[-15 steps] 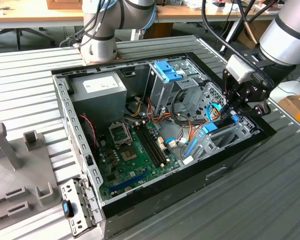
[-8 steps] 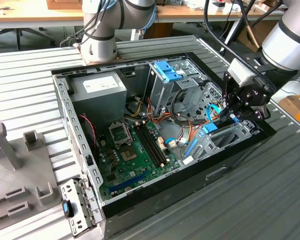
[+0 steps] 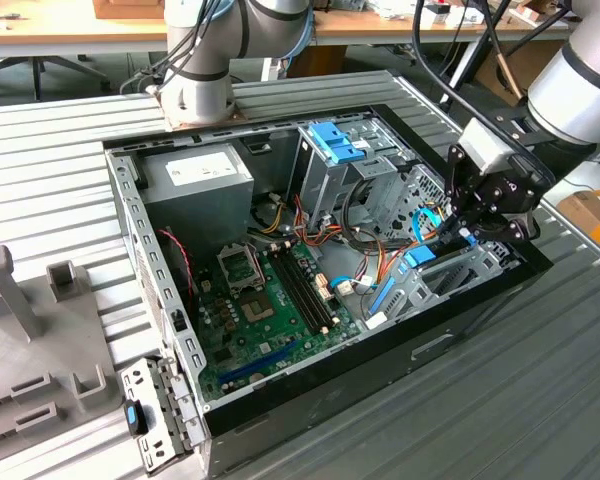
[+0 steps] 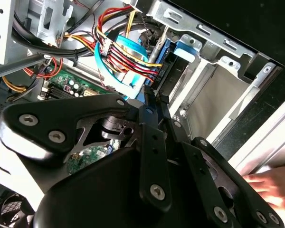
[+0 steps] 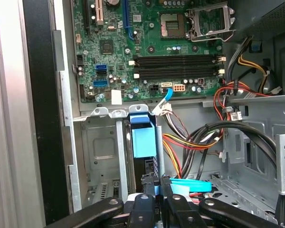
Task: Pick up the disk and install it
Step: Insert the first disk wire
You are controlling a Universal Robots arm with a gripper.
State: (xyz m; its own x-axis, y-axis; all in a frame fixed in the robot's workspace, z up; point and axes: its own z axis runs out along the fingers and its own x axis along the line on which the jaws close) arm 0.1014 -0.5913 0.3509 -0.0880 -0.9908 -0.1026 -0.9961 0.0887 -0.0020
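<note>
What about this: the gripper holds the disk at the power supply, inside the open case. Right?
No. The gripper holds the disk at the drive bay, inside the open case; the exterior view shows it away from the power supply.

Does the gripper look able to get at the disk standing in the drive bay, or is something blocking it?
Probably yes. In the first wrist view the gripper is already right at the disk, which stands on edge in the drive bay. The cables run off to one side.

Cables (image 5: 194, 137) crowd beside the drive bay (image 5: 102, 156).
</note>
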